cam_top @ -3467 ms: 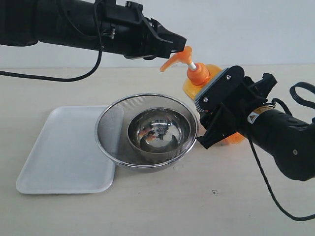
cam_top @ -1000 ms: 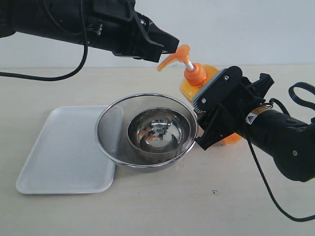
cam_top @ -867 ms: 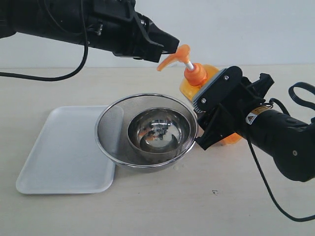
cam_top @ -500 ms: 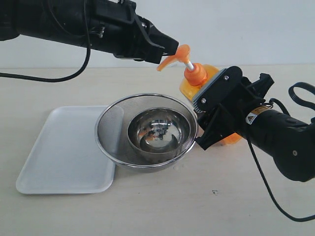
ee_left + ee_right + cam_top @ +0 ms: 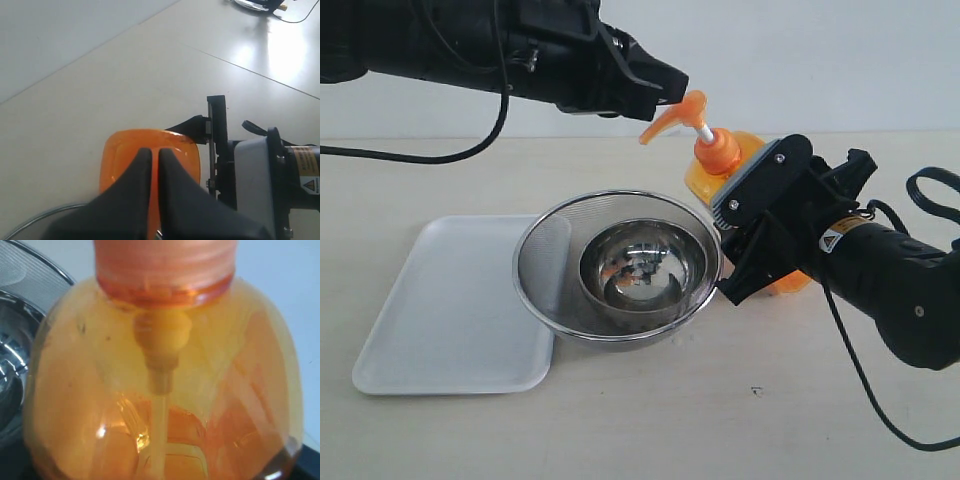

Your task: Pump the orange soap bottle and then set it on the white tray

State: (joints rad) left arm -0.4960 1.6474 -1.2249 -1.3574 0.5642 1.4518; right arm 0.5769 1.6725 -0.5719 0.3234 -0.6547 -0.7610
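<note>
The orange soap bottle [image 5: 708, 172] stands tilted just right of the strainer, its orange pump head [image 5: 672, 115] raised on the white stem. My right gripper [image 5: 745, 245] is shut on the bottle's body, and the bottle [image 5: 165, 390] fills the right wrist view. My left gripper [image 5: 675, 85] is shut with nothing in it, its tips right above the pump head, apparently touching it. In the left wrist view its black fingers [image 5: 145, 165] lie together over the orange bottle [image 5: 117, 155]. The white tray [image 5: 440, 310] lies flat at the left with nothing on it.
A round steel mesh strainer [image 5: 535, 240] sits between tray and bottle, overlapping the tray's right edge, with a steel bowl [image 5: 592, 262] inside it. Black cables trail from both arms. Bare tabletop lies in front of the strainer.
My left gripper has shifted slightly up above the pump head. The bottle and my right gripper have stayed put over the last second.
</note>
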